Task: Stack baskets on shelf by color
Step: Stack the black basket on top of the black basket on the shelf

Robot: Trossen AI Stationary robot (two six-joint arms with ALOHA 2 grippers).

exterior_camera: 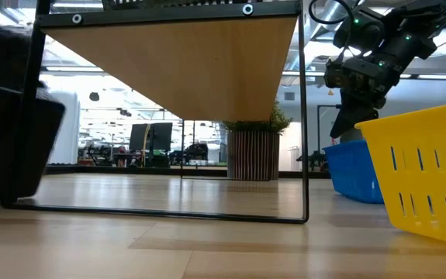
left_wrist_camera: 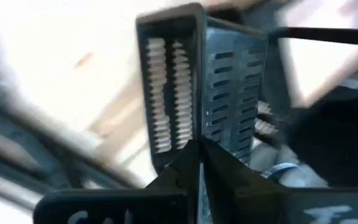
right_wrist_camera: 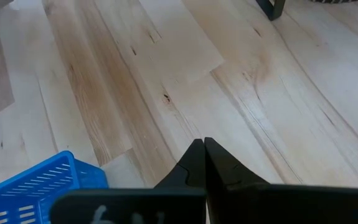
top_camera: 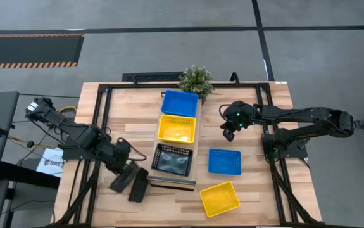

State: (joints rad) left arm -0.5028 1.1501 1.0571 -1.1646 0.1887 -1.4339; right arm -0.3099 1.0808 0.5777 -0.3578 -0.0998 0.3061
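We see the left gripper clamped on the rim of a black basket at the shelf's near-left corner. The right gripper, fingers together and empty, hovers right of the shelf's blue, yellow and black baskets.

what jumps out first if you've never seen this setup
A row of three baskets on the shelf mid-table: blue basket by the potted plant, yellow basket, then black basket. The left gripper, fingers shut, holds another black basket tilted at the shelf's near-left end. The right gripper, fingers shut, hangs over bare wood near a loose blue basket and loose yellow basket.
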